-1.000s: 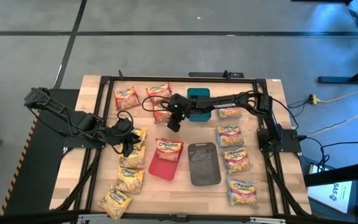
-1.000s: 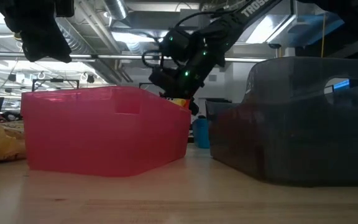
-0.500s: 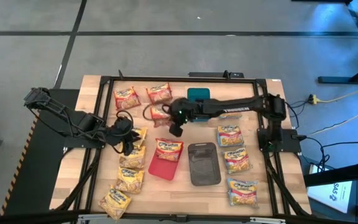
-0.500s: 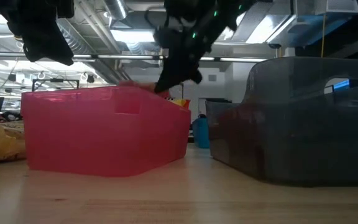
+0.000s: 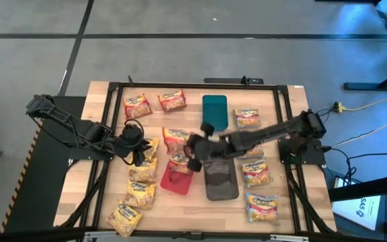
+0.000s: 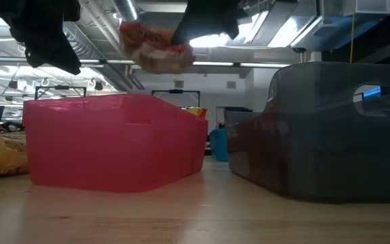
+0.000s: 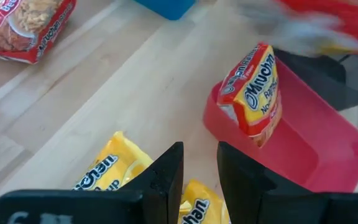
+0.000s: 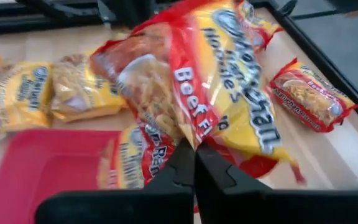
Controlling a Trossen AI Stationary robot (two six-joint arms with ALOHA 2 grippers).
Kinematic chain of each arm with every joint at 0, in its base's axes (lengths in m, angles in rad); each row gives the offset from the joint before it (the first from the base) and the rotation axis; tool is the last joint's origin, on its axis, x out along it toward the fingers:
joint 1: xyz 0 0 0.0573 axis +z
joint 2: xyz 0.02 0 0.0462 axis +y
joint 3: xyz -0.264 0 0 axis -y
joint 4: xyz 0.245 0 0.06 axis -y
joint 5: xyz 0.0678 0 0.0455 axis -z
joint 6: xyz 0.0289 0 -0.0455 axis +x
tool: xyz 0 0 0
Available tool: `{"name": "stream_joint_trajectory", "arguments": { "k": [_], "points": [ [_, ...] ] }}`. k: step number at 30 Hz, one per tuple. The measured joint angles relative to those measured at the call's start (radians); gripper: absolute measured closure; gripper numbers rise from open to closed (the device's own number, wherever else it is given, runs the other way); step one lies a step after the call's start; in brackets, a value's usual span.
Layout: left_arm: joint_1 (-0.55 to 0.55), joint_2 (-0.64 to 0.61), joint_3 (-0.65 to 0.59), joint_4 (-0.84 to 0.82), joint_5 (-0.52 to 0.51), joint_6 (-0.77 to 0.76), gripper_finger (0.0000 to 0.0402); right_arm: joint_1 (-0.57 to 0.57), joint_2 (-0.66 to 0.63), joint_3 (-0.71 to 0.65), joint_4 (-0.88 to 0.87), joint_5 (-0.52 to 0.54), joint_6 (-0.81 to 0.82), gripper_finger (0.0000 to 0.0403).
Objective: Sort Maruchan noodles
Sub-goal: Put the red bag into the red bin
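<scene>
Far left on the pale wooden surface [image 5: 99, 121]: a loose column of yellow-orange crinkly plastic noodle packets [image 5: 140, 193], lying flat, seemingly waiting for sorting. Just above them, the left claw [image 5: 138, 149], hovering empty with its fingers [image 7: 166, 177] a narrow gap apart, parked out of the way of the drop zone while the other arm works. At the far edge, two red crinkly packets [image 5: 154, 103] flat on the wood, not yet collected.

Next across, the shallow pink rectangular plastic tray [image 5: 173, 181], holding one red-and-yellow packet [image 7: 250, 93] propped tilted against its rim rather than lying flat. Directly above that tray, the right claw [image 5: 192, 153], pinched tight on a corner of a red beef-flavour crinkly packet [image 8: 197, 93], which dangles clear of the tray wall in the low view; carried high, probably so as to clear the rim before release into the red pile. Exact hang point over the tray hard to judge from the blurred low view.

Beside the pink tray, a dark grey rectangular tray [image 5: 220, 178]; beyond it, a teal tray [image 5: 214, 109]. Farthest right, a column of blue-and-pink packets [image 5: 255, 171], flat on the wood and untouched.
</scene>
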Motion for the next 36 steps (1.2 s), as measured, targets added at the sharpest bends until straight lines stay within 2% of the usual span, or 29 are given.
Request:
{"name": "stream_joint_trajectory", "arguments": {
  "k": [4,9,11,17,22,31,36],
  "points": [
    [0.0,0.0,0.0,-0.009,-0.001,0.0,0.031,0.088,0.007,0.001,0.002,0.169,0.073,0.0403],
    [0.0,0.0,0.0,-0.018,-0.001,0.0,0.031,0.158,0.014,0.046,0.001,0.239,0.15,0.0403],
    [0.0,0.0,0.0,-0.018,-0.001,0.0,0.031,0.171,0.03,0.063,0.001,0.224,0.161,0.0403],
    [0.0,0.0,0.0,-0.018,0.01,0.0,0.031,0.173,0.112,0.103,0.0,0.094,0.212,0.0403],
    [0.0,0.0,0.0,-0.016,0.037,0.0,0.031,0.173,0.136,0.103,-0.037,0.086,0.278,0.0403],
    [0.0,0.0,0.0,0.002,0.057,0.0,0.031,0.152,0.17,0.1,-0.093,-0.007,0.346,0.0403],
    [0.0,0.0,0.0,0.01,0.065,0.0,0.031,0.146,0.174,0.1,-0.102,0.005,0.332,0.0403]
  ]
}}
